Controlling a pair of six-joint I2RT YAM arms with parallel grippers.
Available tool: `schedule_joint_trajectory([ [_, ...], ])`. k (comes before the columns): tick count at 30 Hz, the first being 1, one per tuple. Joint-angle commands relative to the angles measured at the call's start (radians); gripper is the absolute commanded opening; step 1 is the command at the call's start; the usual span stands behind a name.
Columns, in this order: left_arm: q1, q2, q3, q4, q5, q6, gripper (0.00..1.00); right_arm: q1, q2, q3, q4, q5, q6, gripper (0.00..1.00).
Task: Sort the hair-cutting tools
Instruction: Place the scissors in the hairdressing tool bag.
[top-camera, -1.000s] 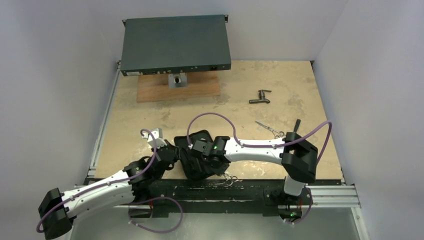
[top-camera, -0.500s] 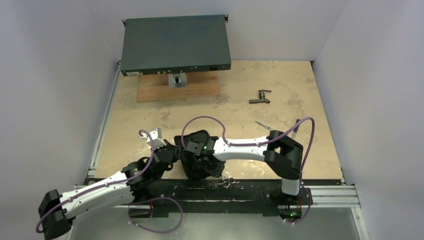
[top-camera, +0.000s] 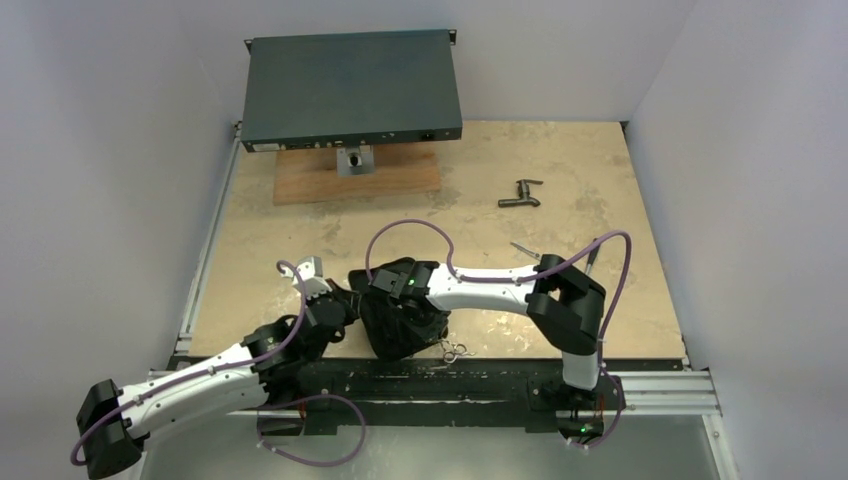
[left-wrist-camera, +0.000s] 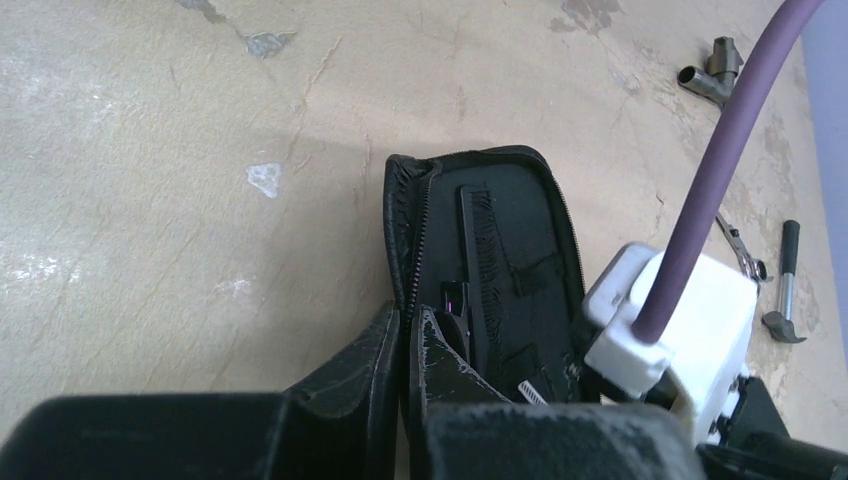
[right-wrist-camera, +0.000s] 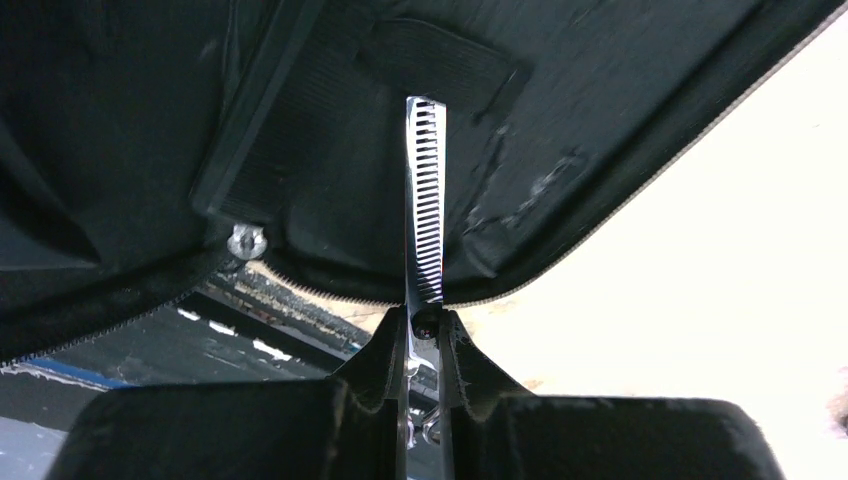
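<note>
An open black zip case (top-camera: 398, 325) lies at the table's near edge. My left gripper (left-wrist-camera: 405, 335) is shut on its left zip edge. A slim black comb (left-wrist-camera: 478, 260) sits inside the case (left-wrist-camera: 500, 200). My right gripper (right-wrist-camera: 425, 325) is shut on silver toothed scissors (right-wrist-camera: 425, 215) at the pivot. Their blade tip reaches under an elastic strap (right-wrist-camera: 440, 60) inside the case. Their handles (top-camera: 455, 350) stick out at the case's near right. A second pair of silver scissors (left-wrist-camera: 740, 250) lies on the table to the right. I cannot make out the clip.
A dark T-shaped fitting (top-camera: 520, 193) lies at the back right. A small hammer (left-wrist-camera: 787, 285) lies by the second scissors, mostly behind my right arm in the top view. A dark flat box (top-camera: 350, 90) on a wooden board (top-camera: 355, 180) stands at the back.
My right arm has moved left, carrying the toothed scissors further into the case. Its elbow now hides most of the second scissors and the hammer. The left arm has not moved.
</note>
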Motion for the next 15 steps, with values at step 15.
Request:
schedule_joint_trajectory([
  [15, -0.017, -0.005, 0.006, 0.05, -0.01, -0.012, 0.0, -0.017, -0.002, 0.046, -0.01, 0.051, -0.001, 0.0],
])
